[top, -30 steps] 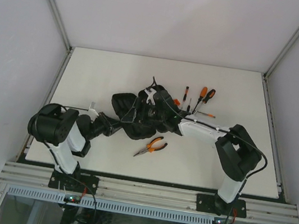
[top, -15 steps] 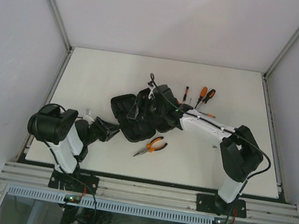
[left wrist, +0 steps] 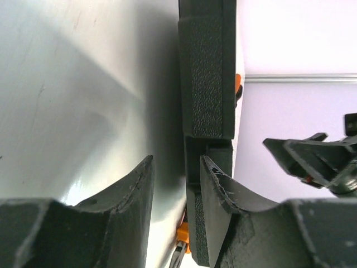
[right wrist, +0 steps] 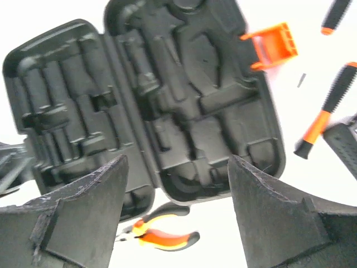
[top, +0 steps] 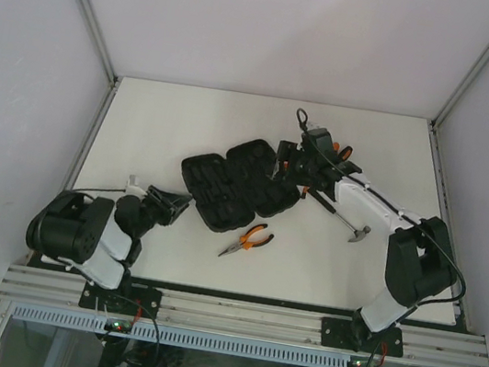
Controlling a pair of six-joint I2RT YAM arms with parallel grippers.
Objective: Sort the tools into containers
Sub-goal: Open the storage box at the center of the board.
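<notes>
The black tool case (top: 237, 184) lies open and flat at mid-table, both halves showing empty moulded slots (right wrist: 184, 106), with its orange latch (right wrist: 273, 44) at the far end. My right gripper (top: 292, 165) hovers open and empty over the case's right half (right wrist: 177, 164). My left gripper (top: 183, 201) is low at the case's near-left edge (left wrist: 206, 84), jaws a little apart with nothing between them (left wrist: 177, 173). Orange-handled pliers (top: 250, 238) lie in front of the case (right wrist: 162, 234). A hammer (top: 350, 223) lies to the right. Screwdrivers (top: 340, 154) lie behind my right wrist (right wrist: 326, 114).
The white table (top: 161, 124) has raised metal rails along its sides and grey walls behind. The right arm (top: 381, 205) stretches across the right side above the hammer. The left arm's base (top: 79, 232) sits at the near-left corner.
The case still lies opened flat. My right gripper has moved back and right, off the case toward the screwdrivers, uncovering the hammer. My left arm has drawn back toward its base.
</notes>
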